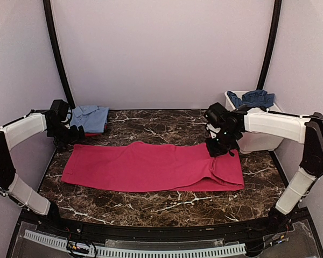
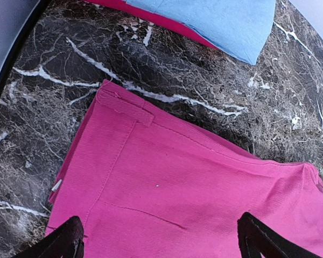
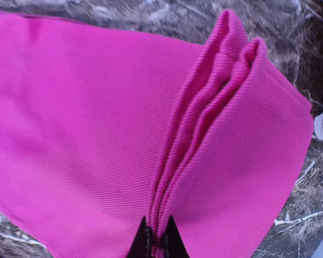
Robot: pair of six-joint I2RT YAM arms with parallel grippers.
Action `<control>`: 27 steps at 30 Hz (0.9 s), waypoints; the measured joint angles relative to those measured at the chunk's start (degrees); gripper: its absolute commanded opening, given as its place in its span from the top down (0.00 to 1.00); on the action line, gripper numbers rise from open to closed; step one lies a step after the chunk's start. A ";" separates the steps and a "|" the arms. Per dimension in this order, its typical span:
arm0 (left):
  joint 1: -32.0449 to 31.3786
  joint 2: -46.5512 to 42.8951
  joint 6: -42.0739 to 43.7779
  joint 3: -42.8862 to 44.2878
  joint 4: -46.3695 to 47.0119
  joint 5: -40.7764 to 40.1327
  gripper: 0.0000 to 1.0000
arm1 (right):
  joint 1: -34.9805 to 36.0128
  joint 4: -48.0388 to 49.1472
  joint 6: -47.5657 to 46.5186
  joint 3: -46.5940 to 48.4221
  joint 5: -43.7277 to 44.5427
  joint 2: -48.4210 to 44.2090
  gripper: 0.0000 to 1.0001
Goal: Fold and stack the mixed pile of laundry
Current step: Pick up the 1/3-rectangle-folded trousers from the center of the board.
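A folded light blue shirt [image 1: 90, 117] lies at the table's [image 1: 151, 204] far left corner. Beside it the left gripper [image 2: 160, 239] hangs over the pink garment's [image 1: 151, 166] left end, jaws spread wide, holding nothing. A small white tag [image 2: 56, 185] sits at that hem, too small to read. The pink garment lies flat across the table's middle. At its right end the right gripper [image 3: 156, 242] pinches a raised fold of the pink cloth. Further right, a dark blue garment [image 1: 253, 98] sits in a white tub [image 1: 258, 141].

most of red item [image 1: 94, 134] under lt blue shirt [image 1: 90, 117], lower part of navy garment [image 1: 252, 98] w/in tub [image 1: 254, 145]
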 measured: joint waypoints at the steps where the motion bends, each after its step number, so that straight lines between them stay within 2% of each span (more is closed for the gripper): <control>1: 0.24 0.11 0.00 0.00 0.02 0.63 0.01 | -0.04 -0.26 -0.35 1.22 -0.81 -1.09 1.00; 3: 0.70 0.63 0.00 0.00 0.04 1.77 0.01 | -0.04 -0.55 -1.09 3.87 -2.84 -2.45 0.97; 8: 1.40 1.79 0.00 0.00 0.39 3.67 0.01 | 0.42 -0.66 -2.19 9.18 -6.16 -1.97 1.00; 14: 1.49 1.84 0.02 0.00 0.48 4.70 0.01 | 0.44 0.87 -3.43 5.92 -6.16 2.47 1.00; 17: 1.49 1.84 0.04 0.00 0.83 5.16 0.01 | 0.44 2.14 -3.72 2.16 -5.92 5.66 0.88; 20: 1.49 1.95 0.04 0.00 1.18 5.75 0.01 | 0.17 3.15 -3.96 -0.96 -6.16 6.75 0.73; 24: 1.49 2.54 0.04 0.00 1.53 6.27 0.01 | -0.31 4.70 -3.67 -1.46 -7.10 6.75 0.70; 27: 1.49 2.54 0.02 0.00 1.75 6.27 0.01 | -0.50 5.73 -3.50 -1.46 -8.28 6.75 0.73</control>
